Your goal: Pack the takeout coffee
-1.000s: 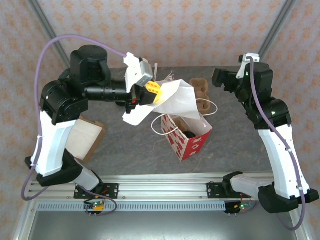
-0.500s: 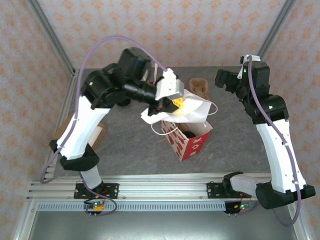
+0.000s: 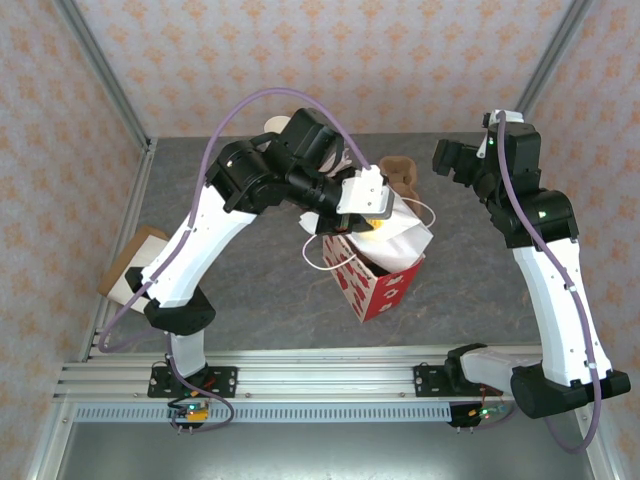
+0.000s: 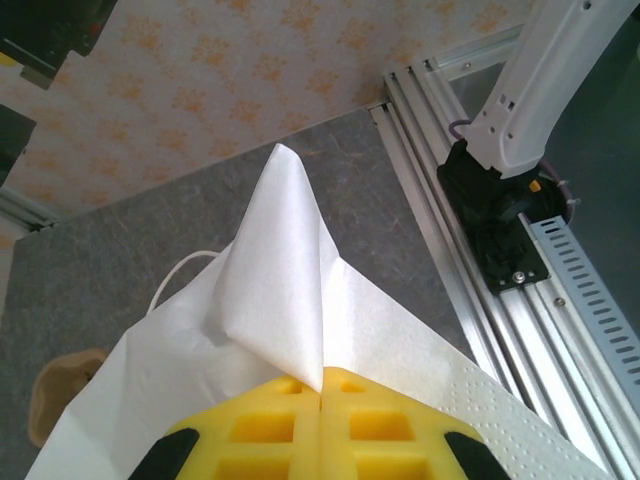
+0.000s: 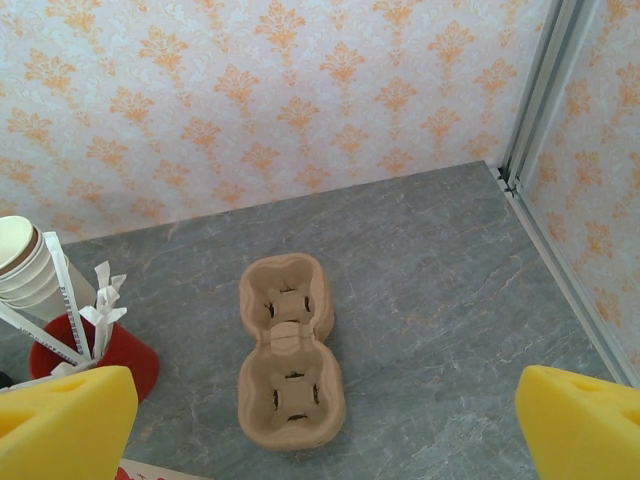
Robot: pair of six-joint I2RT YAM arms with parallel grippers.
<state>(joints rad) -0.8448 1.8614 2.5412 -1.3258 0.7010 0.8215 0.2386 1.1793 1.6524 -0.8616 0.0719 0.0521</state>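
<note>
Across the grey tabletop [image 3: 250, 290], the biggest change is in the left arm [image 3: 215, 230]: a second ago it is folded back over the left half of the scene, and now it stretches rightward with its wrist above the red paper bag [image 3: 380, 290] that stands near the middle. The right arm [image 3: 545, 260] is almost where it was, raised at the far right. The bag itself has not shifted; it is upright with its white handles spread. The white napkin [image 3: 405, 235] has travelled with the left arm from up and to the left of the bag to directly over the bag's mouth, where it now drapes across the far rim. The takeout coffee is hidden under that paper; a second ago a dark round lid shows inside the bag, so I judge the cup is already packed there and the napkin is going in on top of it. Farther back lies the brown cup carrier [image 5: 290, 350], empty, with the stack of lidless cups [image 5: 22, 255] off to its left. The left pincer [image 4: 320, 385] is clamped, its yellow pads pressed together on a fold of the napkin. The right pincer [image 5: 322, 425] is spread wide and holds nothing. What seems left is lowering and letting go of the napkin without catching a handle or tipping the bag.
</note>
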